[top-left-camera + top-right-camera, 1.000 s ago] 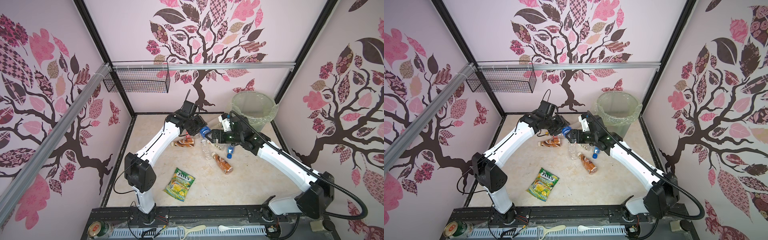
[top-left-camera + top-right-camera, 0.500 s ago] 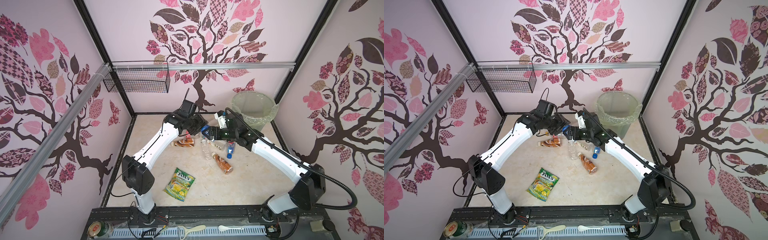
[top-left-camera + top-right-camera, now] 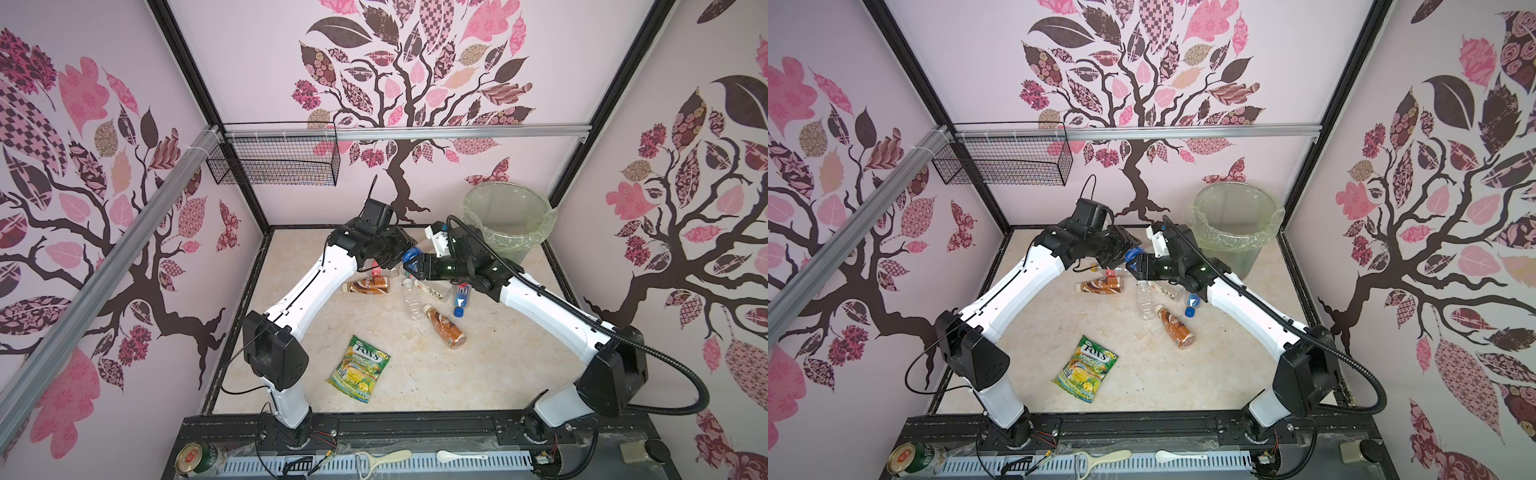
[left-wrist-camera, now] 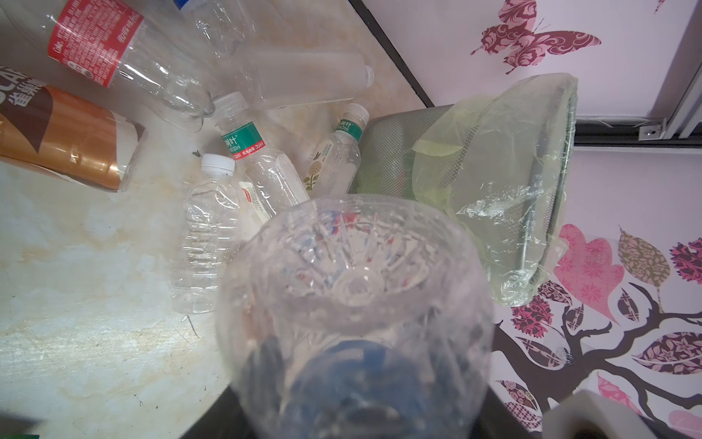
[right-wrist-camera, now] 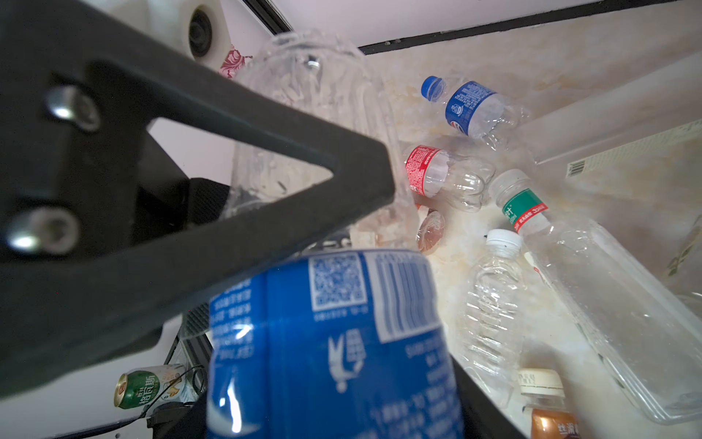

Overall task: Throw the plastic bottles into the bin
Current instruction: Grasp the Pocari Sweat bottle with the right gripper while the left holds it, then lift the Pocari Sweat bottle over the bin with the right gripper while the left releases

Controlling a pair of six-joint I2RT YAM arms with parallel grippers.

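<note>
a: where's the held bottle?
b: the clear plastic bottle with a blue label point(image 3: 412, 254) is up off the beige marbled floor point(image 3: 457, 395), toward 12 o'clock, with the left gripper point(image 3: 399, 252) clamped on it.
a: and the right gripper point(image 3: 419, 268)?
b: right beside the same bottle; i cannot tell whether its jaws have closed on it.
a: the bin?
b: the large round grey-green bin with a pale green bag liner point(image 3: 515, 245) stands at 1 o'clock, in the far corner. other plastic bottles point(image 3: 413, 303) lie on the floor below both grippers.
</note>
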